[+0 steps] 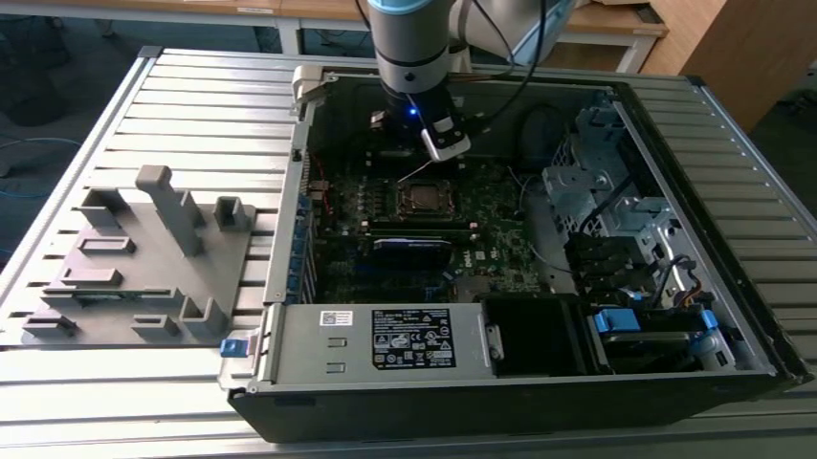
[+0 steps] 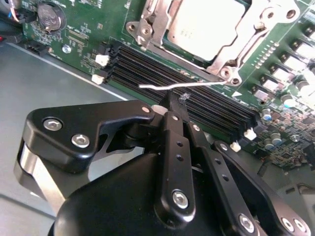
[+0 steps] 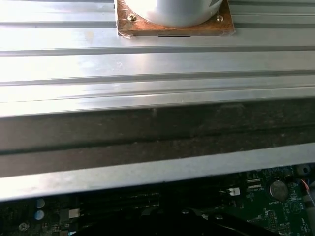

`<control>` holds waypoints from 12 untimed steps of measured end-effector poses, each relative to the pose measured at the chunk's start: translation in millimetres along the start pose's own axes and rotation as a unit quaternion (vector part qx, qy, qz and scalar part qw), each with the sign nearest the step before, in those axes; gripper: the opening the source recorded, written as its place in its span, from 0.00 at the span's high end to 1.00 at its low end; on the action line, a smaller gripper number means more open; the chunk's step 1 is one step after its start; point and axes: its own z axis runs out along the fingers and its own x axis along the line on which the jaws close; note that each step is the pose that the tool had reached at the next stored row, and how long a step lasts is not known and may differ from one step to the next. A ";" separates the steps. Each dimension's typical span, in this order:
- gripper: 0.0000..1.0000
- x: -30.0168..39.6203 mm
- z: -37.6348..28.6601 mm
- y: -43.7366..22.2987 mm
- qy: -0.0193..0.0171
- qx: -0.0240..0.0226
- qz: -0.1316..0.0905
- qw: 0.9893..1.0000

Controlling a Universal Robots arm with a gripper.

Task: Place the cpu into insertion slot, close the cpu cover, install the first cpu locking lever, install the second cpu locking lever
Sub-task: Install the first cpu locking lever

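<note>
Exterior view's left, well apart from the insertion slot (image 1: 404,199): grey fixture block (image 1: 141,258). Seated in that slot: cpu (image 2: 206,22), cpu cover (image 2: 150,27) lying flat around it. Just beside the slot: gripper (image 2: 174,101), pinched together by a thin wire locking lever (image 2: 152,87).

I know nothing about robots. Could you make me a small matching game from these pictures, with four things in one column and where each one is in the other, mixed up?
Things
1. cpu
2. lever
3. coin battery
4. grey rack

Places
A. on the slatted table, outside the case, at the exterior view's left
B. seated under the window of the cover
C. just by the tip of the hand
D. on the green board, near its edge

Pairs: 1-B, 2-C, 3-D, 4-A
</note>
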 end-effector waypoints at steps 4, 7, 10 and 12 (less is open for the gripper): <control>0.90 1.0 -0.4 -0.1 0.000 0.000 0.000 1.000; 0.90 0.8 -2.5 0.5 0.000 0.000 0.000 1.000; 0.90 0.4 -5.5 1.4 0.000 0.000 0.000 1.000; 0.90 0.3 -6.2 1.6 0.000 0.000 0.000 1.000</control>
